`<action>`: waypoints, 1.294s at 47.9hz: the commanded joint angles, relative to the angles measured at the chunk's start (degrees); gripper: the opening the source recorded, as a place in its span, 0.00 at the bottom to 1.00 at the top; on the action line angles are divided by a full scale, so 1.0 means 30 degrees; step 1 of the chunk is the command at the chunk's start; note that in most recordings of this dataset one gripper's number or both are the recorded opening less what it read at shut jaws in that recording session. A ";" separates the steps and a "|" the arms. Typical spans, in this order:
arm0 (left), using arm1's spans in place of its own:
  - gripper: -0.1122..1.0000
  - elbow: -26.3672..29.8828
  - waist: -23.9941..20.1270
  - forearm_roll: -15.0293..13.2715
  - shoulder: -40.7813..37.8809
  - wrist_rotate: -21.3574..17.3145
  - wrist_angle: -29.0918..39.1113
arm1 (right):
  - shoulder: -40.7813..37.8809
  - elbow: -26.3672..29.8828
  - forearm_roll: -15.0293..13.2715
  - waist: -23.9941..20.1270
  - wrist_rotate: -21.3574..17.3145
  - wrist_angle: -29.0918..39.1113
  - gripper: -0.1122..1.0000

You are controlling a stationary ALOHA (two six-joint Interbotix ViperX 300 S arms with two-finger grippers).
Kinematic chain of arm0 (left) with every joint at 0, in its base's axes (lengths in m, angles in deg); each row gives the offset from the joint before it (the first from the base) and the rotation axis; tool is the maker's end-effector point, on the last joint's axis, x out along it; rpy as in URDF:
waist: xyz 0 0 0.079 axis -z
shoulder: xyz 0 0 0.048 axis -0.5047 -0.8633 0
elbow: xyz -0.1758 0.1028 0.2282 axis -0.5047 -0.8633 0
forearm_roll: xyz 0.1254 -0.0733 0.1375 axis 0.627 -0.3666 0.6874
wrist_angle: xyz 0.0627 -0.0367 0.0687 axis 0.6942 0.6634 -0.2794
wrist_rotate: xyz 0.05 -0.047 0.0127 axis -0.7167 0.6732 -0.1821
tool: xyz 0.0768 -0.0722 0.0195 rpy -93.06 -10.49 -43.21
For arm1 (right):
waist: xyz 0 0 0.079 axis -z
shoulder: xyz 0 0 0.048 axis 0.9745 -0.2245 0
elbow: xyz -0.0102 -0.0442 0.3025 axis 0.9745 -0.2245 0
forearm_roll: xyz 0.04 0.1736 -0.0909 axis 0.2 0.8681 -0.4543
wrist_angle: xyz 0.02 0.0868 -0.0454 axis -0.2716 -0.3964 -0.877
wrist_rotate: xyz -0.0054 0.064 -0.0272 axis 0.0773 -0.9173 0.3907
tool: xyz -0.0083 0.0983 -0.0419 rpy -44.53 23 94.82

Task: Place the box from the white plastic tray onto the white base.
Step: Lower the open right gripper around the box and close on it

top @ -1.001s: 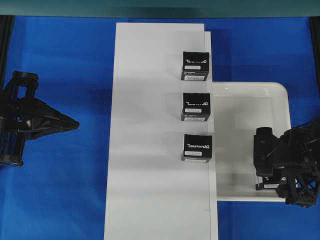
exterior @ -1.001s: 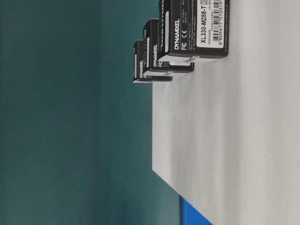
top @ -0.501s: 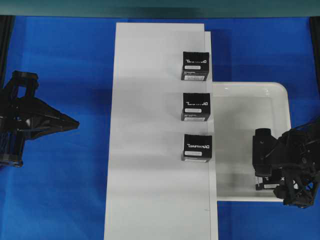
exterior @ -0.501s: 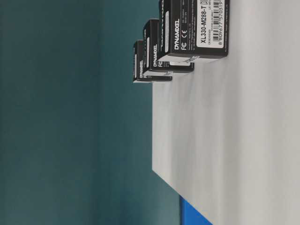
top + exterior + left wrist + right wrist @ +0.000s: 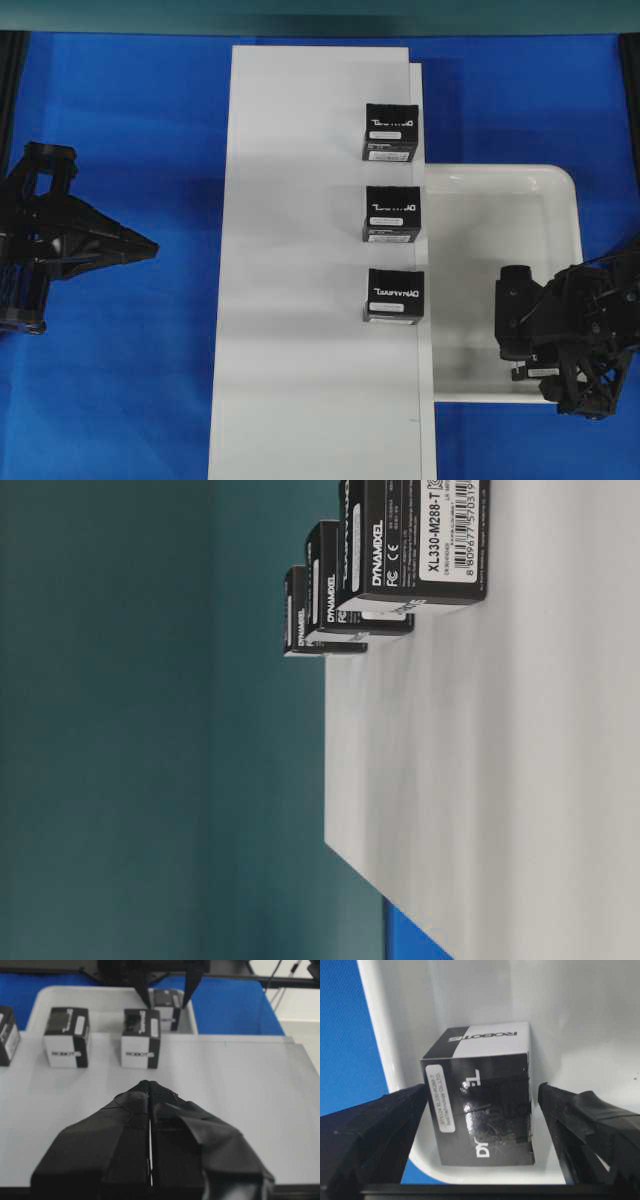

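The box (image 5: 480, 1105), black with a white side and a white label strip, rests in the near corner of the white plastic tray (image 5: 500, 172). My right gripper (image 5: 482, 1092) is open, with one finger on each side of the box and a gap at both. From overhead the right gripper (image 5: 520, 350) hides most of the box (image 5: 541, 372). The left wrist view shows the box (image 5: 167, 1008) between those fingers. The white base (image 5: 300, 380) lies left of the tray. Far to the left, over the blue cloth, my left gripper (image 5: 150, 247) is shut and empty.
Three similar black boxes (image 5: 390, 132) (image 5: 391, 213) (image 5: 393, 295) stand in a row along the base's right edge. The tray's raised rim (image 5: 385, 1050) curves close around the box. Blue cloth (image 5: 120, 380) covers the table.
In the overhead view my right gripper has shifted slightly left and toward the near edge, covering more of the box. Its jaws stayed open. The left arm has not moved.
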 commanded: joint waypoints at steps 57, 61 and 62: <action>0.06 0.0410 0.0000 0.0059 -0.0059 0.0029 -0.0205 | -0.0381 -0.0176 0.0234 -0.0059 0.0059 -0.0439 0.65; 0.06 0.0410 0.0000 0.0029 -0.0059 0.0029 -0.0205 | -0.0352 -0.0117 0.0234 -0.0029 0.0000 -0.0410 0.65; 0.06 0.0410 -0.0029 0.0059 -0.0059 0.0029 -0.0205 | -0.0293 -0.0088 0.0264 -0.0029 -0.0029 -0.0293 0.65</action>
